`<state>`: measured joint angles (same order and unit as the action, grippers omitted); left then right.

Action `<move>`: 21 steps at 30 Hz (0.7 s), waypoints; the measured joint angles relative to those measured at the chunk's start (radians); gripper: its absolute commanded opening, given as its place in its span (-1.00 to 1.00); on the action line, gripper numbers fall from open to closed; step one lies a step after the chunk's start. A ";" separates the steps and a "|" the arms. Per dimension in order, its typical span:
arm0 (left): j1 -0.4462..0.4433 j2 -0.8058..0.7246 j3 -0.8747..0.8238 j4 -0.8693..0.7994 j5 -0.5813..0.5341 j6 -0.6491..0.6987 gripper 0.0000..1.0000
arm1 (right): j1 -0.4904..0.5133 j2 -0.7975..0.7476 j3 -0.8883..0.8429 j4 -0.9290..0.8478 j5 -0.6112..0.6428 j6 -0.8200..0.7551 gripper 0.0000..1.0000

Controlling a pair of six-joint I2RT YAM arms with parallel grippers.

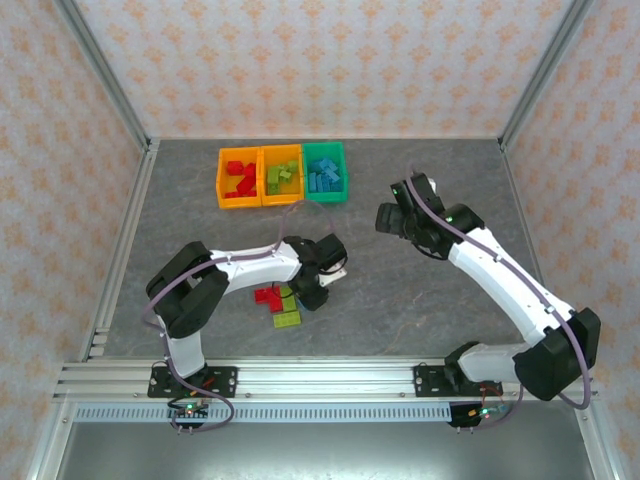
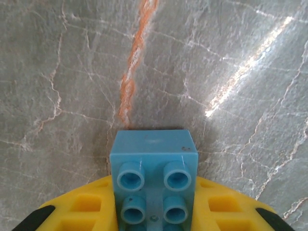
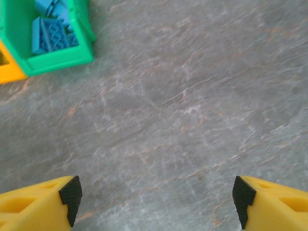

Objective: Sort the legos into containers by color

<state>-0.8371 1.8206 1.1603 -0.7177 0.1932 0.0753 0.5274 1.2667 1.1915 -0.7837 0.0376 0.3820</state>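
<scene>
A light blue lego (image 2: 154, 166) sits studs-up between the yellow fingers of my left gripper (image 2: 155, 217), which is shut on it just above the grey table. From above, that gripper (image 1: 318, 288) is just right of a small group of red legos (image 1: 266, 296) and lime green legos (image 1: 287, 318). The three containers stand in a row at the back: an orange one (image 1: 222, 180) with red bricks, an orange one (image 1: 263, 175) with green bricks, and a green one (image 1: 346, 172) with blue bricks. My right gripper (image 1: 392, 216) is open over bare table, nothing between its fingers (image 3: 70, 193).
In the right wrist view the green container (image 3: 60, 60) with blue bricks is at the upper left, an orange corner (image 3: 8, 73) beside it. Metal frame posts and patterned walls enclose the table. A rail (image 1: 320, 378) runs along the near edge.
</scene>
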 measured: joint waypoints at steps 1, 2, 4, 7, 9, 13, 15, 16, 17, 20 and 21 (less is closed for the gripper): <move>0.004 -0.001 0.008 -0.003 0.000 -0.004 -0.46 | 0.000 -0.012 -0.019 0.008 -0.040 0.000 0.65; 0.007 -0.003 0.015 -0.003 0.001 -0.008 -0.46 | 0.000 -0.024 -0.036 0.013 -0.070 0.002 0.64; 0.032 -0.020 0.040 -0.003 0.007 -0.027 -0.46 | 0.000 -0.053 -0.077 0.018 -0.143 0.013 0.59; 0.099 -0.055 0.107 -0.004 0.011 -0.065 -0.45 | 0.000 -0.100 -0.138 0.043 -0.245 0.034 0.53; 0.152 -0.062 0.195 -0.001 0.007 -0.090 -0.45 | 0.000 -0.122 -0.166 0.070 -0.314 0.050 0.53; 0.242 -0.012 0.460 0.015 -0.017 -0.130 -0.45 | 0.000 -0.119 -0.173 0.140 -0.406 0.089 0.53; 0.269 0.071 0.629 0.024 -0.041 -0.139 -0.45 | 0.000 -0.117 -0.173 0.171 -0.409 0.109 0.53; 0.281 0.122 0.713 0.028 -0.055 -0.140 -0.44 | 0.000 -0.117 -0.173 0.181 -0.408 0.119 0.52; 0.294 0.183 0.800 0.033 -0.072 -0.140 -0.44 | 0.000 -0.117 -0.173 0.192 -0.404 0.127 0.52; 0.328 0.350 0.998 0.029 -0.105 -0.155 -0.38 | 0.000 -0.117 -0.173 0.201 -0.386 0.141 0.51; 0.342 0.399 1.044 0.026 -0.111 -0.164 -0.37 | 0.000 -0.117 -0.172 0.201 -0.377 0.142 0.51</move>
<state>-0.4953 2.2200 2.2040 -0.6918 0.0822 -0.0891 0.5274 1.1500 1.0191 -0.5831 -0.3393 0.5240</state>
